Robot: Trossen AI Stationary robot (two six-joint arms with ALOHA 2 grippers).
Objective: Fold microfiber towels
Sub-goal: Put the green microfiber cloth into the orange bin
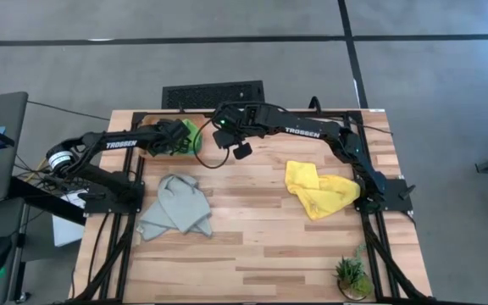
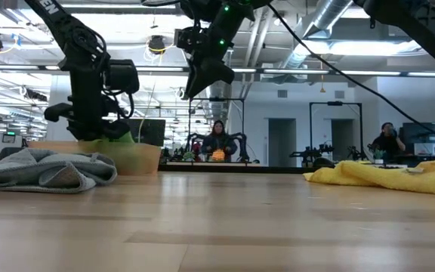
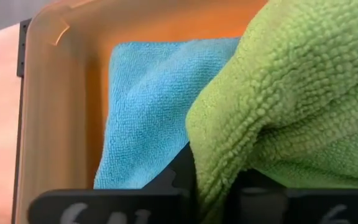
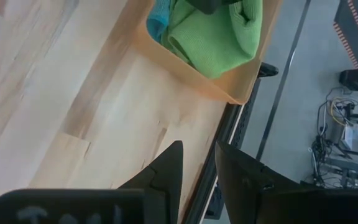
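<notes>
Wooden tabletop [image 1: 261,246] is seen spread under both arms, and on it three groups of cloths are laid out. Toward the right side a yellow towel [image 1: 322,190] is left crumpled and unfolded. Toward the left a light grey towel [image 1: 174,206] is heaped in loose folds, well apart from the yellow one. At the far left corner a shallow orange bin [image 4: 225,84] is placed against the tabletop's edge. Inside it a turquoise towel [image 3: 145,109] is laid flat, and a lime green towel [image 3: 291,106] is bunched partly over it. The left gripper [image 1: 174,136] is lowered into the bin, and its fingers are pressed onto a fold of the lime green towel, which is pinched between them. The right gripper [image 1: 241,150] is held above the tabletop just beside the bin, with its fingers partly spread and nothing between them. A small potted plant [image 1: 352,277] is set at the near right corner.
</notes>
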